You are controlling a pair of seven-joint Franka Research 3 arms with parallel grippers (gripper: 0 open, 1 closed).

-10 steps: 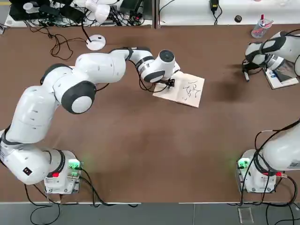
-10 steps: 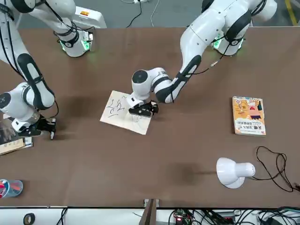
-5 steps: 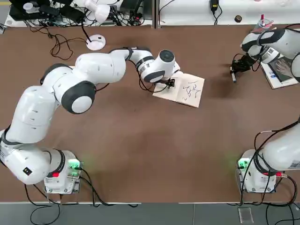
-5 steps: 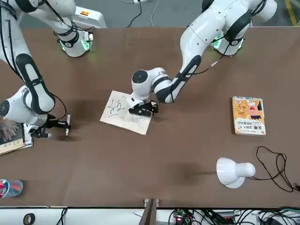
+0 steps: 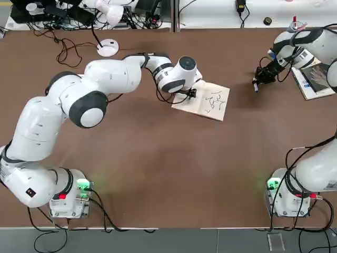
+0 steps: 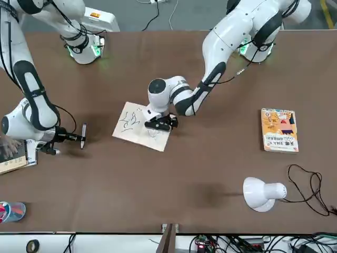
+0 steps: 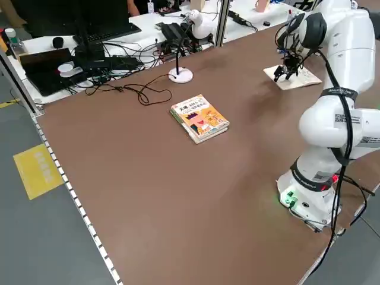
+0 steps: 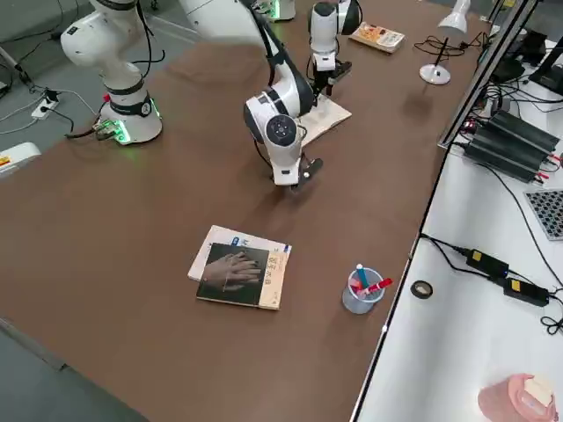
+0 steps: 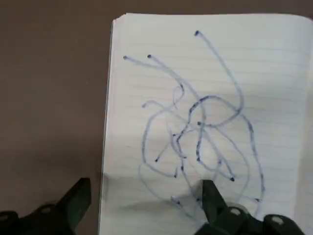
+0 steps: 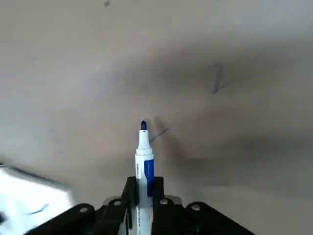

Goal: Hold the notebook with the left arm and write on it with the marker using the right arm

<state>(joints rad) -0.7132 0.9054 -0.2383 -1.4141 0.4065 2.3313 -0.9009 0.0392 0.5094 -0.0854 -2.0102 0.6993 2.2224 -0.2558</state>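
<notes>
Pinning the notebook (image 5: 204,100) mid-table, the left gripper (image 6: 159,123) has its fingers spread, one on the lined page w/ blue scribbles, none legible, the other just off the page edge. Right gripper (image 6: 67,137) is clamped on the marker (image 6: 83,136), tip bare, above the table (image 5: 158,158), well apart from the notebook. Orange cartoon-cover book (image 6: 279,130) carries print too small to read.

Tabletop (image 5: 158,158) looks matte brown, notebook (image 5: 210,103) is plain lined paper, arm shells (image 5: 110,76) glossy white plastic, marker (image 10: 143,161) smooth plastic.
</notes>
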